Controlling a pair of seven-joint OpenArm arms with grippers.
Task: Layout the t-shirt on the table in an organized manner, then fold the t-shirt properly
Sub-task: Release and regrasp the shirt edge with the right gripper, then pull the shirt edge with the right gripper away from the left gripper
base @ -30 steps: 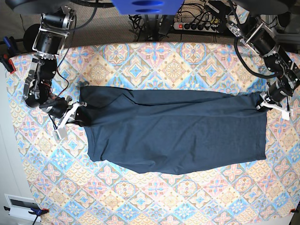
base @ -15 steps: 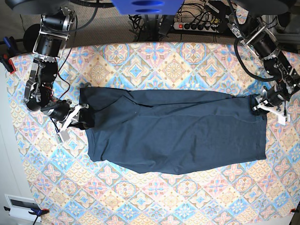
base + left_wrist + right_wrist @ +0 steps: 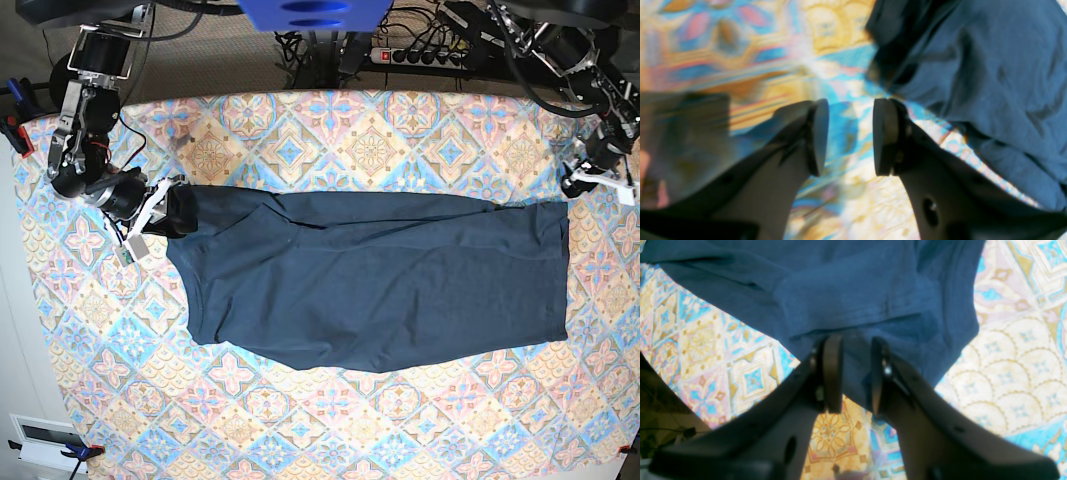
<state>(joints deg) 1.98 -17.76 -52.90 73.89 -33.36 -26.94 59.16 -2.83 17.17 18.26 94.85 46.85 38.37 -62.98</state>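
The dark navy t-shirt (image 3: 370, 280) lies spread out lengthwise across the middle of the patterned table (image 3: 330, 420). In the base view my right gripper (image 3: 152, 218) sits at the shirt's left end. In the right wrist view the right gripper (image 3: 856, 343) stands open, with the t-shirt's (image 3: 857, 290) cloth lying on the table below the empty pads. My left gripper (image 3: 590, 180) hovers just off the shirt's far right corner. In the left wrist view the left gripper (image 3: 850, 106) is open over bare table, the t-shirt (image 3: 990, 83) off to its right.
A power strip (image 3: 420, 55) and cables lie behind the table's back edge. A blue fixture (image 3: 315, 12) sits at the top centre. A white box (image 3: 45, 440) stands off the front left corner, and a red clamp (image 3: 15, 130) grips the left edge.
Both grippers have opened and let go of the shirt's ends. The left arm has drawn back from the right corner; the right arm has shifted toward the table's back.
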